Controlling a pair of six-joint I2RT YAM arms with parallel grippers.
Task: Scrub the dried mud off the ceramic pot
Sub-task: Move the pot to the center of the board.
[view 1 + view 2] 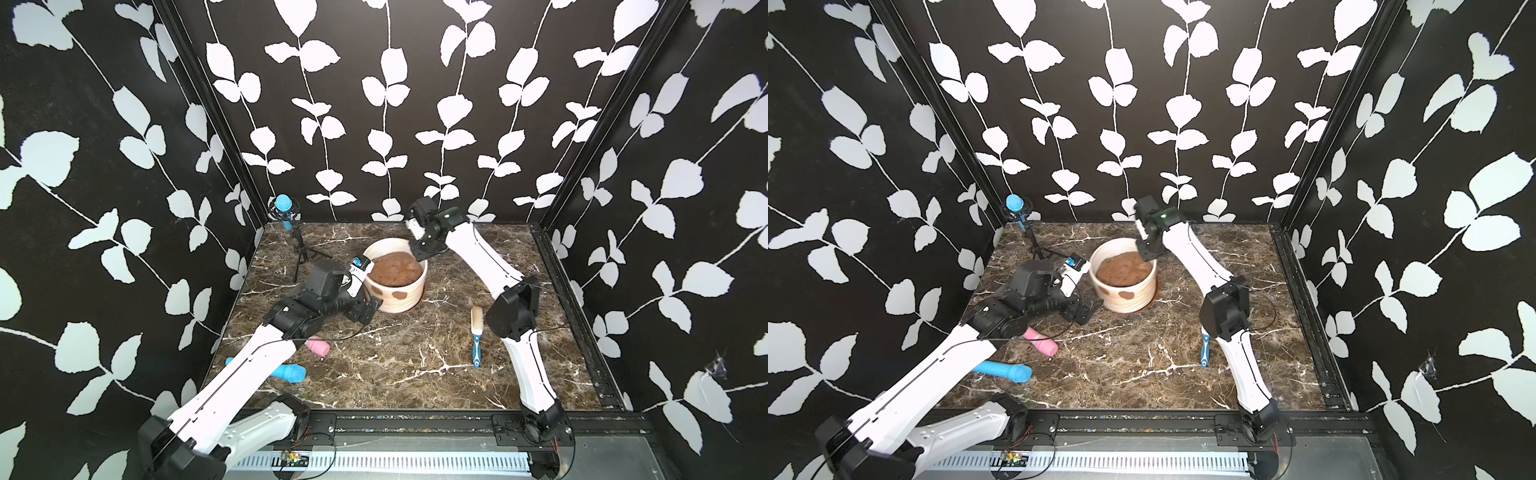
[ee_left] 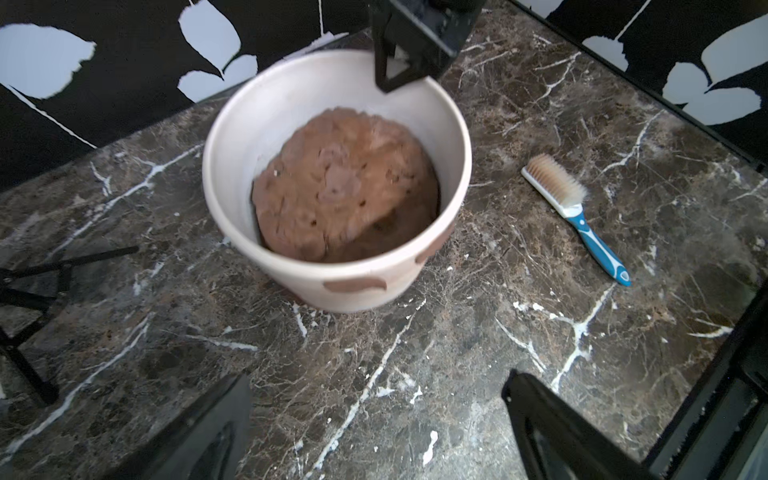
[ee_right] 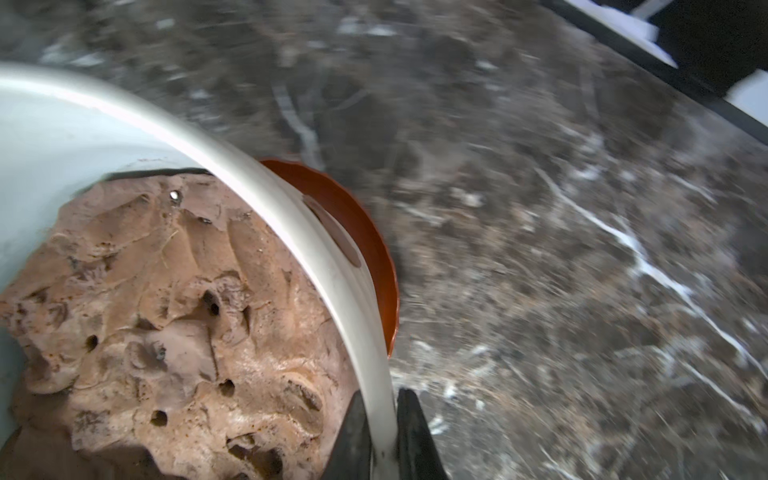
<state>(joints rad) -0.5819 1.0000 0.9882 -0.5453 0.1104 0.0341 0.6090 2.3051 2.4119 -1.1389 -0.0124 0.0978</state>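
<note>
Right fingers [image 3: 415,440] pinched the pot [image 1: 411,297] by its far rim; left fingers [image 2: 552,428] gaped empty beside it. Pot sat on a saucer [image 3: 361,232], centre of desk [image 1: 415,365], mud [image 2: 355,285] on its wall. Thin rim pinch could've slipped or tipped it.

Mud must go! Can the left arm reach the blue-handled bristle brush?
Probably yes: bare marble tabletop lies between the open left gripper and the brush, though the right arm's elbow hangs near.
</note>
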